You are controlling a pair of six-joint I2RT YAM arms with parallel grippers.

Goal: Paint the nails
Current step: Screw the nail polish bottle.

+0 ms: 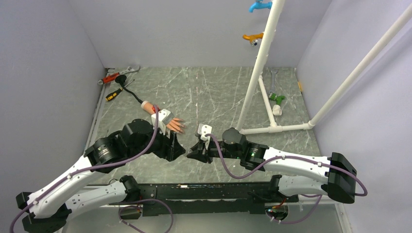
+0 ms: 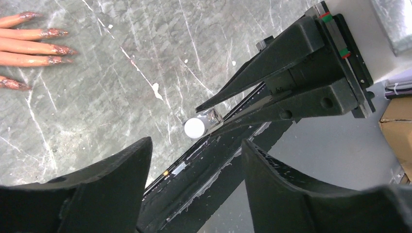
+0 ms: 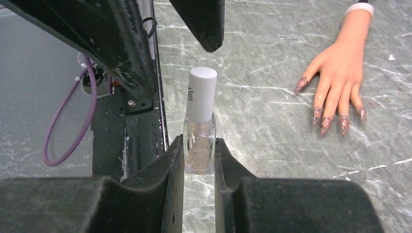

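The flesh-coloured mannequin hand (image 1: pixel 167 124) lies palm down on the marble table, its white cuff (image 3: pixel 359 8) at the far end. Its nails (image 3: pixel 323 121) are long, pointed and reddish-pink; they also show in the left wrist view (image 2: pixel 54 34). A small clear bottle (image 3: pixel 199 141) with a white cap (image 2: pixel 195 127) is held upright in the air above the table. My right gripper (image 3: pixel 199 148) is shut on the bottle's glass body. My left gripper (image 2: pixel 194 165) is open and empty, hovering just above the cap with one finger on either side. In the top view the two grippers (image 1: pixel 187 149) meet tip to tip.
A white PVC pipe frame (image 1: pixel 257 73) stands at the back right, with blue (image 1: pixel 257 6) and orange (image 1: pixel 252 37) pieces on it. A wrench (image 1: pixel 121 73) and a screwdriver (image 1: pixel 114 94) lie at the back left. A black rail (image 1: pixel 204 191) runs along the near edge.
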